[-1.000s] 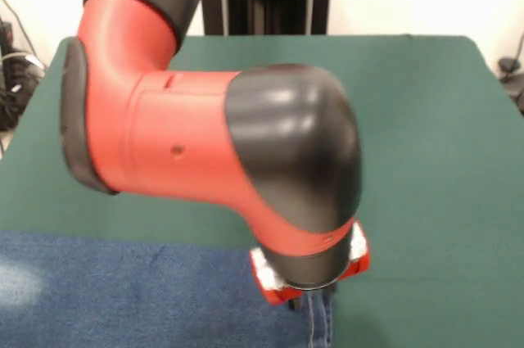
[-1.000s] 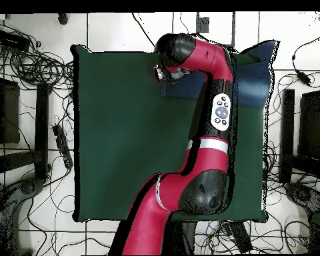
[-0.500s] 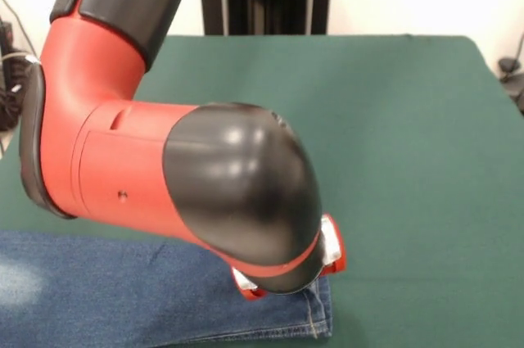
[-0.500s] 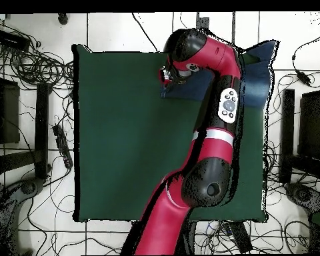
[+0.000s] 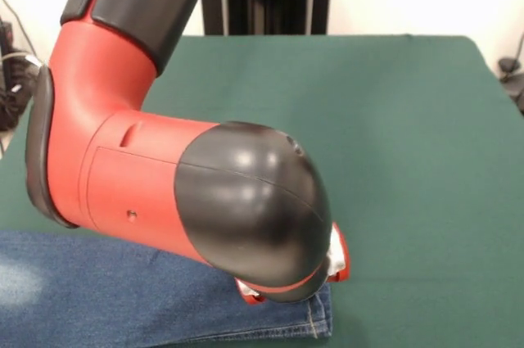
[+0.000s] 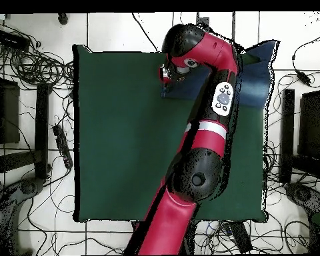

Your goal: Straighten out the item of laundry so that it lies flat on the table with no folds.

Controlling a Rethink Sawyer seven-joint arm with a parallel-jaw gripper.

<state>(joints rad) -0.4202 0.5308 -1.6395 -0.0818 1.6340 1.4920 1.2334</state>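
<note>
Jeans lie at the worktop near edge, long axis along it. Gripper sits directly over their right-hand end — its opening cannot be judged — arm hides it.

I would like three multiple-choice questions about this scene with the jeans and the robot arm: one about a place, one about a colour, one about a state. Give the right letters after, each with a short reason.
1. In the front view, where do the jeans lie on the table?
A. at the near left edge
B. in the far right corner
C. in the middle

2. What colour is the table's cover?
A. grey
B. dark green
C. brown

3. How does the arm stand relative to the jeans?
A. drawn back, off the table
B. high over the bare far side
C. reaching down at the jeans' right end

Answers:
1. A: the denim fills the picture's bottom left.
2. B: green cloth shows above and to the right of the jeans.
3. C: the red wrist part sits low over the jeans' right end; the gripper itself is hidden.
</note>
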